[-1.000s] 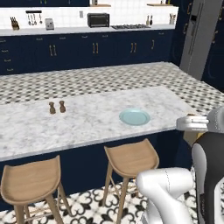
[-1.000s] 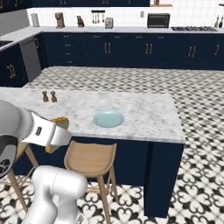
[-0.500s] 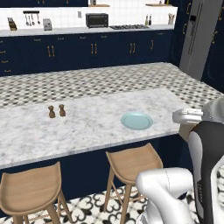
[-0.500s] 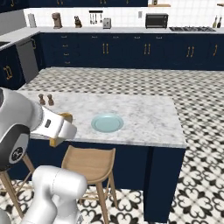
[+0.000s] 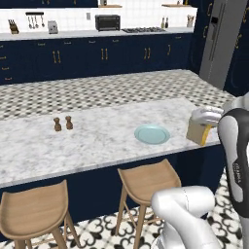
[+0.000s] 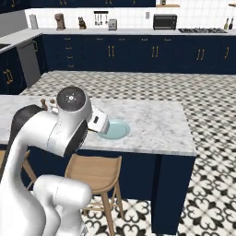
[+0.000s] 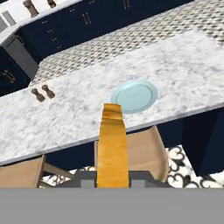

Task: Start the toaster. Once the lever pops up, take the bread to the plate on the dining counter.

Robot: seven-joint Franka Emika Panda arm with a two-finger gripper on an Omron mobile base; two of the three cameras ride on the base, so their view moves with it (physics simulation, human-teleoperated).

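Note:
In the hand view a golden-tan bread (image 7: 112, 144) slice stands edge-on between the fingertips, my gripper (image 7: 113, 178) shut on it. The light blue plate (image 7: 134, 96) lies bare on the marbled dining counter (image 7: 65, 113), just past the slice's far end. From the left base view the bread (image 5: 198, 132) hangs under my gripper (image 5: 201, 126) near the counter's front edge, right of the plate (image 5: 152, 134). The plate (image 6: 115, 130) is partly hidden by my arm in the right base view. The toaster (image 5: 52, 27) stands far off on the wall counter; its lever is too small to see.
Two small brown shakers (image 5: 63, 123) stand on the dining counter left of the plate. Two wooden stools (image 5: 146, 182) sit under its front edge. A black oven (image 5: 107, 22) and a steel fridge (image 5: 221, 44) are at the back and the right.
Both base views have shifted, so the base moved. My arm has swung up and inward, carrying the bread nearer the plate.

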